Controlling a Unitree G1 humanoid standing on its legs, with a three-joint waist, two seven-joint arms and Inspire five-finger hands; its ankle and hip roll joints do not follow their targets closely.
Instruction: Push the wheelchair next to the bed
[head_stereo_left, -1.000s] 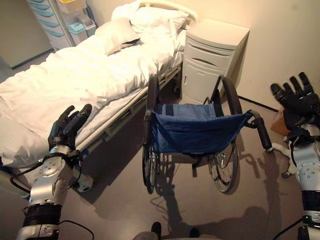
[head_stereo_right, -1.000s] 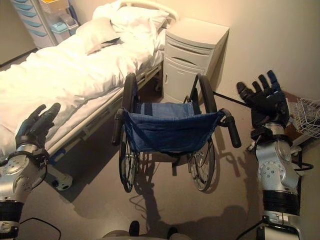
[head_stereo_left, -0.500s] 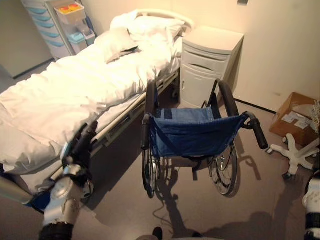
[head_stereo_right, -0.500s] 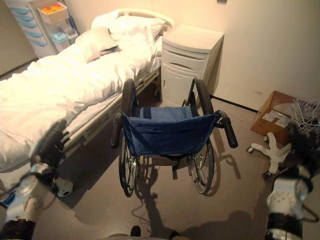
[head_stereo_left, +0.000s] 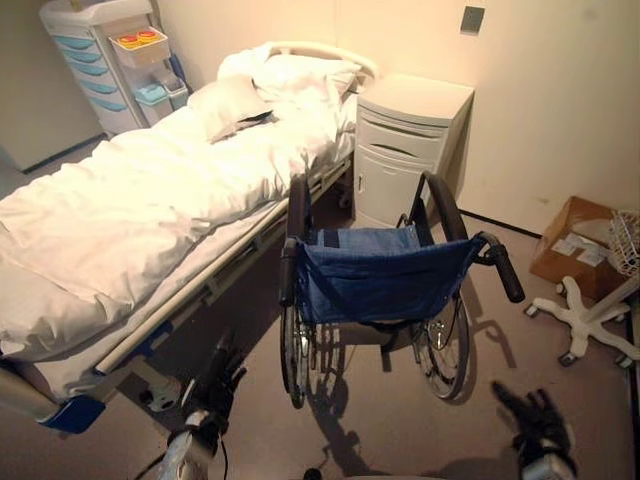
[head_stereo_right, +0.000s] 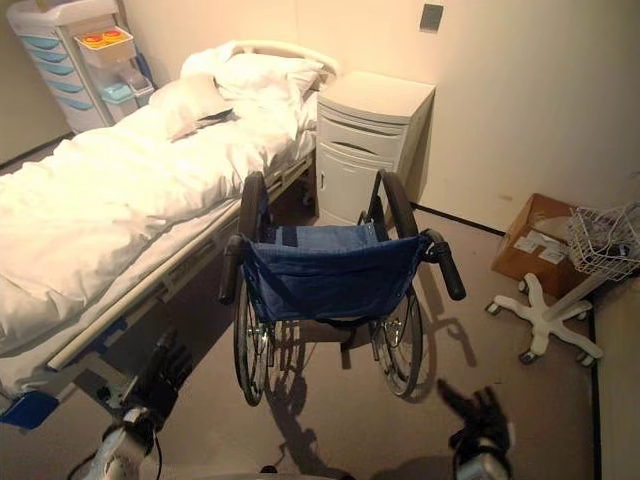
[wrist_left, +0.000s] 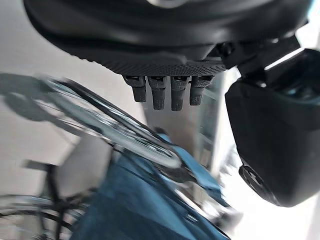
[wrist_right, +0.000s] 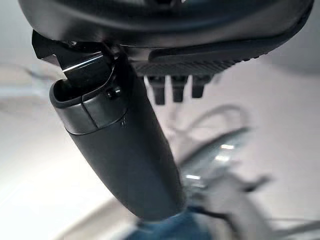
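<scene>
warm light, blurred wrist views

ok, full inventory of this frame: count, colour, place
wheelchair: 1, blue sling back, black handles and wheels, centre of the floor, beside the bed, nothing holding it
bed: 1, white bedding, left side, head against the far wall
pillows: 2, white, at the head of the bed
bedside cabinet: 1, white, against the wall right of the bed head
drawer trolley: 1, white with blue drawers, far left corner
cardboard box: 1, brown, on the floor by the right wall
star-shaped wheeled base: 1, white, right floor
wire basket: 1, white, right edge
left robot hand: 1, dark, open, low near the bed frame
right robot hand: 1, dark, open, low behind the wheelchair
</scene>
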